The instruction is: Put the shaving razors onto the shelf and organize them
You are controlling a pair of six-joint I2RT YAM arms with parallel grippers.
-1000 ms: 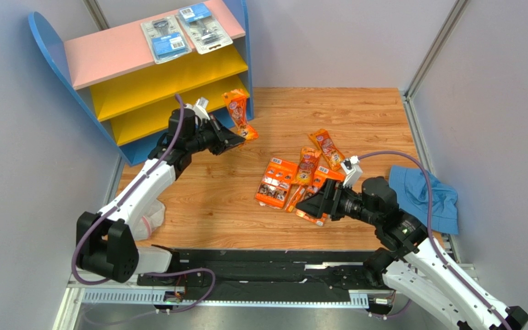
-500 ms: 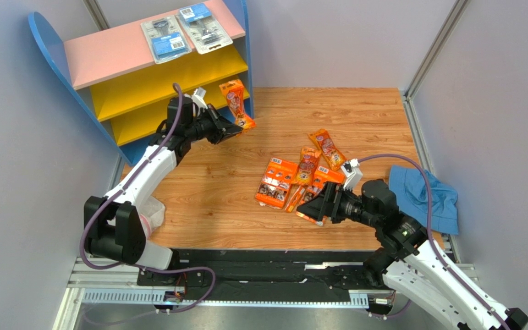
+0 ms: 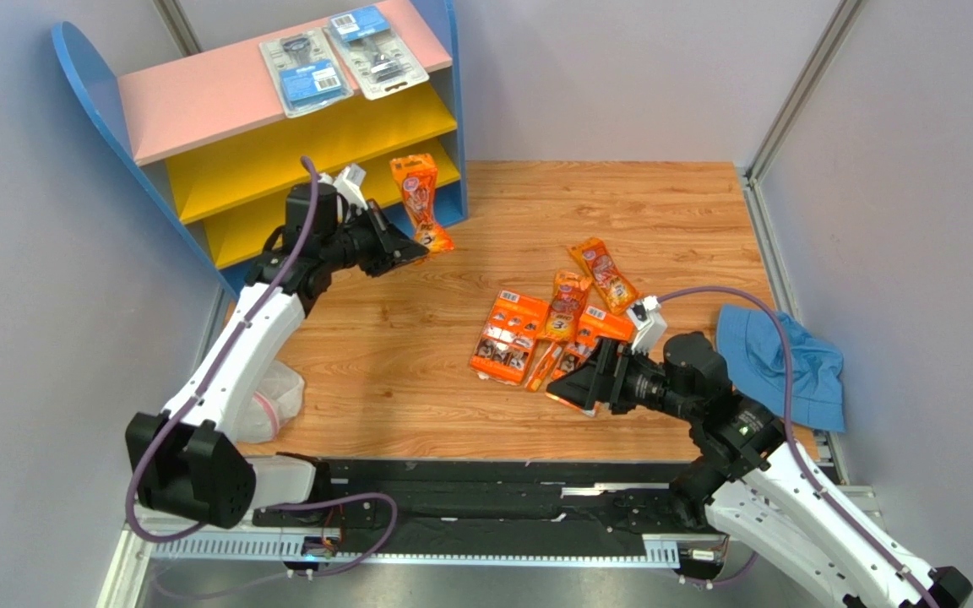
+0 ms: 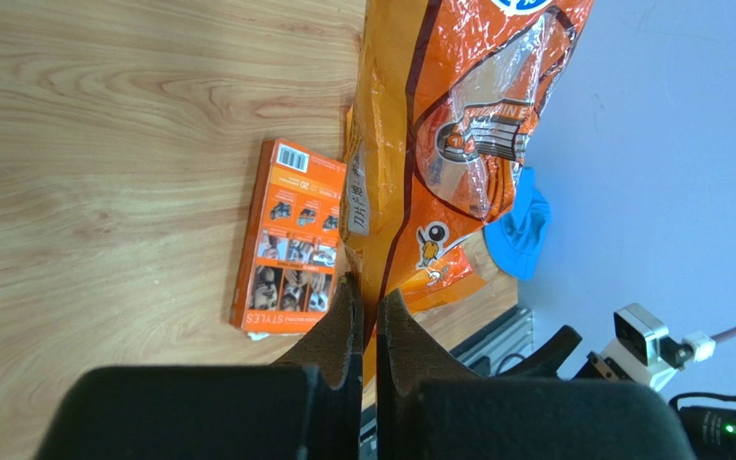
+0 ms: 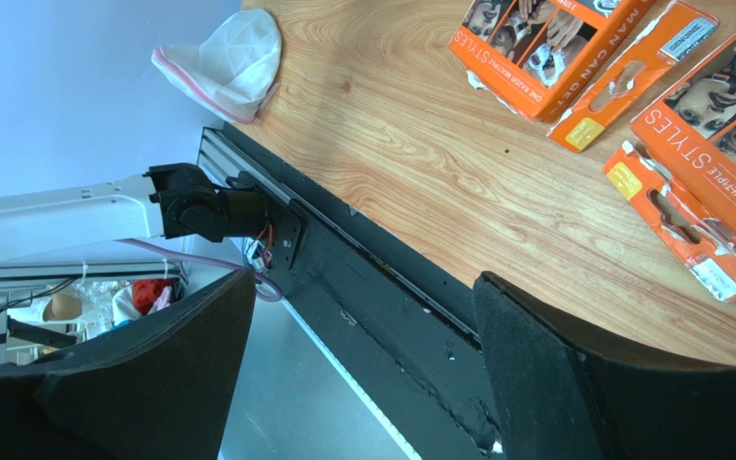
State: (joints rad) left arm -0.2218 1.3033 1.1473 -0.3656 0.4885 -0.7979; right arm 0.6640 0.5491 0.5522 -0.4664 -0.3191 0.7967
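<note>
Orange razor bag [image 4: 458,125], edge-clamped in your left gripper [image 4: 367,305], hangs near the shelf [image 3: 187,108] upper left, likely for placing; right gripper [image 5: 362,297] gapes.

On the wooden table [image 3: 390,367] you see orange razor packs [image 3: 511,336] just ahead of the right gripper [image 3: 570,384], a blue cloth [image 3: 777,361] behind it.

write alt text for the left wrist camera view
The left gripper pinches an orange razor bag by one edge, holding it over the wooden table. Beyond it, an orange razor card lies flat on the table, and a blue cloth shows past the bag.
</note>
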